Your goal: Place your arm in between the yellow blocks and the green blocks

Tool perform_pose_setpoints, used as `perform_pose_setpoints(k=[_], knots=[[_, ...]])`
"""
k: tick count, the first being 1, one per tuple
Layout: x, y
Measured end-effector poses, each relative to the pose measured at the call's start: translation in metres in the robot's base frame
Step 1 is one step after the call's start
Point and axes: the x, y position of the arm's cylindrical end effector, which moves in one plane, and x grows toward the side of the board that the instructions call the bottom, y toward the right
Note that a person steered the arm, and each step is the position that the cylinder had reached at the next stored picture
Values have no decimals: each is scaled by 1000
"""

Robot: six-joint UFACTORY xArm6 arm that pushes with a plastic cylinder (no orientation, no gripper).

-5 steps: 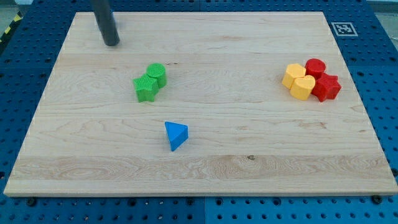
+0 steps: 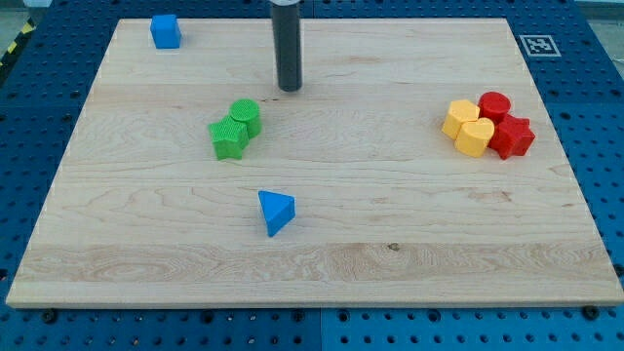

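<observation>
My tip (image 2: 290, 88) rests on the board near the view's top, just up and right of the green blocks. A green cylinder (image 2: 246, 117) and a green star-shaped block (image 2: 229, 138) touch each other at the view's centre left. Two yellow blocks (image 2: 459, 118) (image 2: 475, 136) sit together at the view's right, far right of my tip. The rod rises out of the view's top edge.
Two red blocks (image 2: 494, 105) (image 2: 513, 137) touch the yellow ones on their right. A blue triangular block (image 2: 275, 212) lies below the green pair. A blue cube (image 2: 165, 31) sits at the board's top left corner. The wooden board (image 2: 322, 263) ends in blue pegboard.
My tip has moved right from the top left corner to above the green blocks. The blue cube it was hiding now shows. No block has shifted.
</observation>
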Motion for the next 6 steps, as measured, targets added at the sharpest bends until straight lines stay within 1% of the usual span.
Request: perform_pose_setpoints(k=[2, 3, 6], knots=[[5, 8], [34, 16], [52, 49]])
